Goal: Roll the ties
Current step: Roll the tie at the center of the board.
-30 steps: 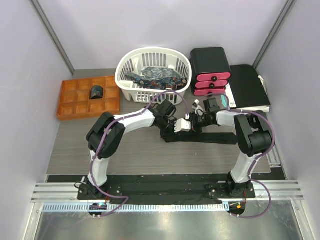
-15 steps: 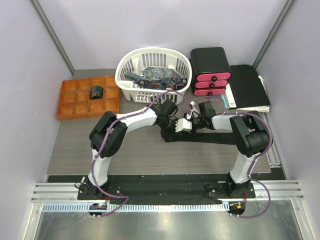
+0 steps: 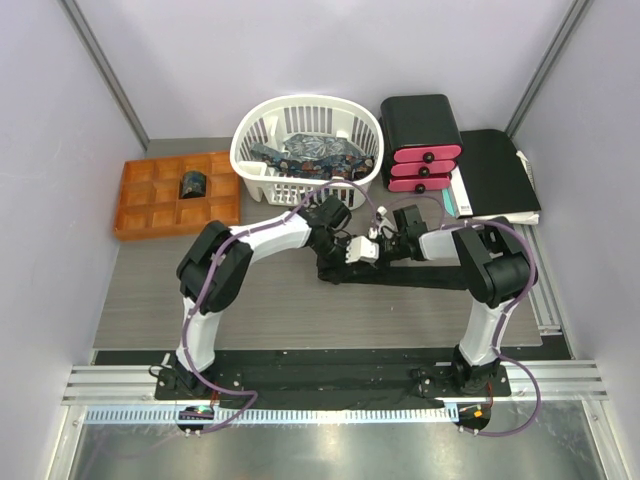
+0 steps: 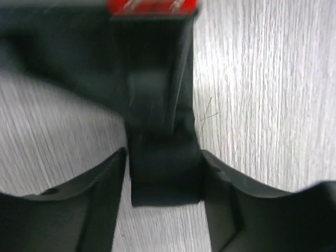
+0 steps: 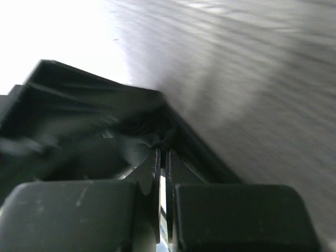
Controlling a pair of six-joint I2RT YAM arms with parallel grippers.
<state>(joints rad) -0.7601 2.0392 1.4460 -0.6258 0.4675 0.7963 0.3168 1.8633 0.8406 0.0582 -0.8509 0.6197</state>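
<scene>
A black tie (image 3: 430, 275) lies flat across the counter (image 3: 150, 300) centre; left pincer (image 4: 164, 163) stands apart astride its end, right pincer (image 5: 163, 157) pinches together on its bunched fabric.

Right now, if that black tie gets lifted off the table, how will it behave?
Probably floppy: the black tie lies flat and creases where the right gripper pinches it. Likely light, being thin fabric. It should drape, not roll.

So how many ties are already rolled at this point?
1: a dark coil in a middle-row compartment of the orange tray. The black tie lies flat on the table; patterned ties in the basket look unrolled, though some may be hidden.
</scene>
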